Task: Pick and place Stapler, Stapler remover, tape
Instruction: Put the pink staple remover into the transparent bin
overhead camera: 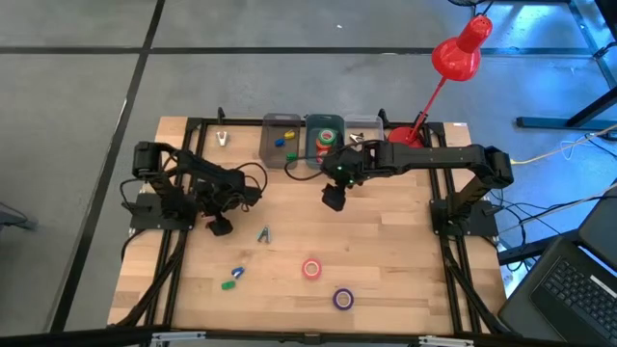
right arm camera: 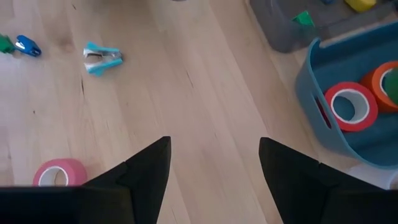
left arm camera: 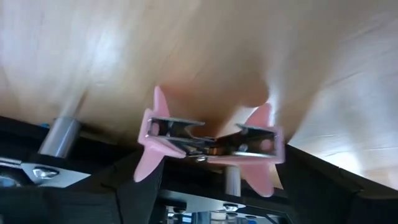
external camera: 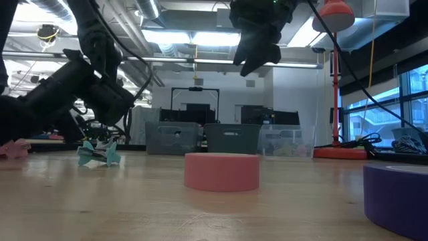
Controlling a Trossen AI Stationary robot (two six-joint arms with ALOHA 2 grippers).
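The left tool (overhead camera: 220, 226), open and empty, is low around the pink staple remover (overhead camera: 263, 234); the right tool (overhead camera: 334, 200), open and empty, hangs farther off.

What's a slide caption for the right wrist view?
Open right gripper above table; pink tape roll, teal staple remover, blue bin holding tape.

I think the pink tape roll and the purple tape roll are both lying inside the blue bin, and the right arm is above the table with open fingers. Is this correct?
Not quite. The pink tape roll and the purple tape roll lie on the bare table, far from the blue bin, as the high view shows. The rest holds: the right gripper hangs above the table with open fingers.
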